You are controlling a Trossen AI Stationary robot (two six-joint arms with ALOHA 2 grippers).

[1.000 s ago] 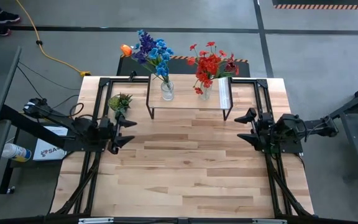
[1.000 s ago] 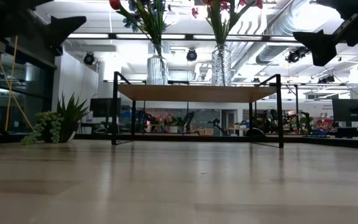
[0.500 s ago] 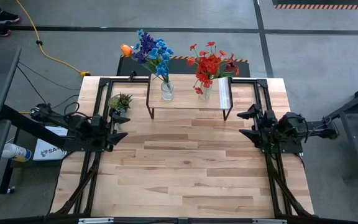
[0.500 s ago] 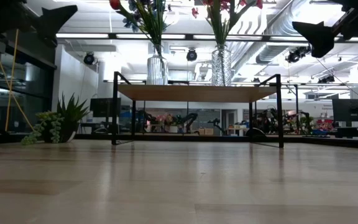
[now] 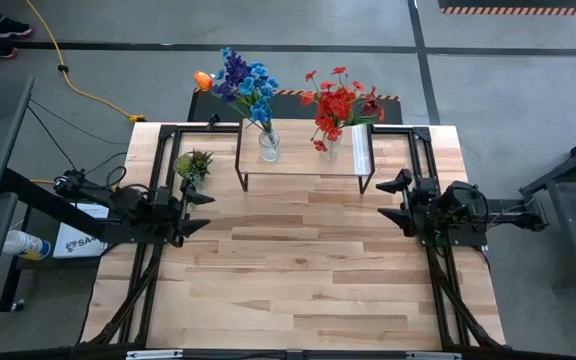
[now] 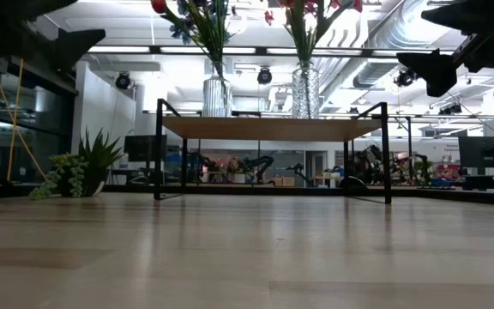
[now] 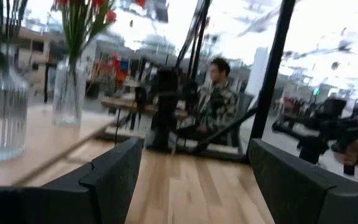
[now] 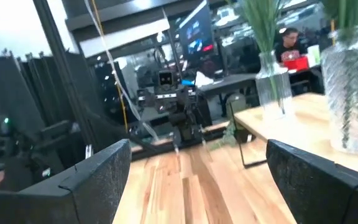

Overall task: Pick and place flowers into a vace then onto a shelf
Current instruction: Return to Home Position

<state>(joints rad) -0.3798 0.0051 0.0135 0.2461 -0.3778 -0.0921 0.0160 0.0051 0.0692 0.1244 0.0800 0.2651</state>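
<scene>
My left hand point(image 5: 196, 212) hangs above the left side of the tabletop point(image 5: 298, 270), near the small potted plant point(image 5: 193, 163). Its fingers point(image 7: 110, 180) are spread wide, with nothing between them. My right hand point(image 5: 395, 198) hangs above the right side of the tabletop, near the right end of the shelf point(image 5: 303, 158). Its fingers point(image 8: 98, 180) are likewise spread and hold nothing. The two hands face each other across the tabletop, and neither touches the shelf.

The shelf stands on its dark legs at the far edge of the tabletop. It carries two glass vases, both upright and set apart from each other along the board. The left vase point(image 5: 269, 147) holds the blue and purple flowers point(image 5: 246, 85), with one orange bloom point(image 5: 202, 81) at the outer side of the bunch. The right vase point(image 5: 330, 150) holds the red flowers point(image 5: 338, 102). In the low view both vases rest on the board, and the stems rise past the upper edge.

In the left wrist view a person point(image 7: 219, 102) sits in the room beyond the tabletop.
</scene>
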